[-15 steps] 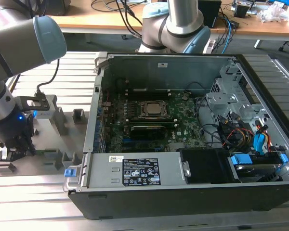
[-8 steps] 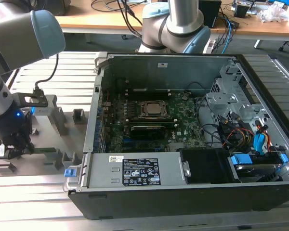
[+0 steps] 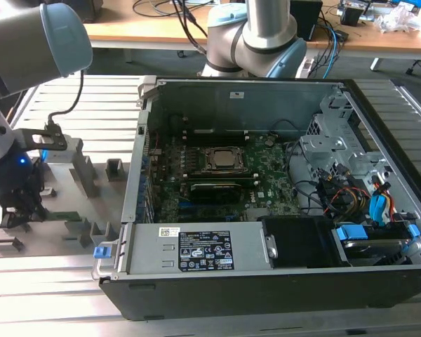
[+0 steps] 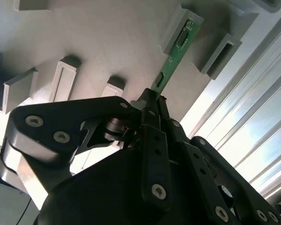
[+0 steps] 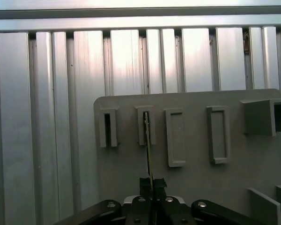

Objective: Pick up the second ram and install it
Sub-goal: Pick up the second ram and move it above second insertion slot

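The gripper [image 3: 19,210] sits at the exterior view's left, over the grey holder tray [image 3: 63,196] and well apart from the open computer case [image 3: 281,288]. In both wrist views its fingertips [image 4: 155,107] are pinched onto the middle of the second ram [image 4: 171,61], while the green stick's far end sits in a tray slot [image 5: 145,124].

An open black computer case [image 3: 266,298] lies on the ribbed metal bench [image 3: 42,295], its green motherboard [image 3: 266,186] exposed, with the processor socket [image 3: 223,160] near the middle. A silver power supply [image 3: 196,249] sits along one wall, with a blue latch [image 3: 103,250] at its corner. Beside the case, on the exterior view's left, a grey slotted holder tray [image 3: 56,232] rests on the bench. Behind stands a wooden desk [image 3: 147,28] with cables.
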Robot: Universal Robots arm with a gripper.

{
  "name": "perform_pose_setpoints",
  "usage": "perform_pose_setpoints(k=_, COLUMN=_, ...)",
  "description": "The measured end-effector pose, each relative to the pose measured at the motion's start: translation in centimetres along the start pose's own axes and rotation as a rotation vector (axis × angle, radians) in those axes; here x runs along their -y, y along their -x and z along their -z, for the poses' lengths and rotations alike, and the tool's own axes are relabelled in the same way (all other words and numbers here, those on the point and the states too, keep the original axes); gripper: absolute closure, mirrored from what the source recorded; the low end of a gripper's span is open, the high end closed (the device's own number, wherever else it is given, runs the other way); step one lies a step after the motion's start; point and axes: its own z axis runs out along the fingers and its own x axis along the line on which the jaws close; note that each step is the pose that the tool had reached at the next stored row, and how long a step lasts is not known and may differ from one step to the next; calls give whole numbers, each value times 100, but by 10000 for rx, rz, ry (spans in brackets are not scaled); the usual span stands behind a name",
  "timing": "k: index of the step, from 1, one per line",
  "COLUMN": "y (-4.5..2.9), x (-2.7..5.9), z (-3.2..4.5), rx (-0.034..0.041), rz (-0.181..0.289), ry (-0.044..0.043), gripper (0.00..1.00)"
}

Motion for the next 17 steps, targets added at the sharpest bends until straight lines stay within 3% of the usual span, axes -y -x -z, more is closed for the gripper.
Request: perform_pose_setpoints(k=17, y=9, x=-6, z=240, rx=3, rz=0, ry=-1, gripper=86)
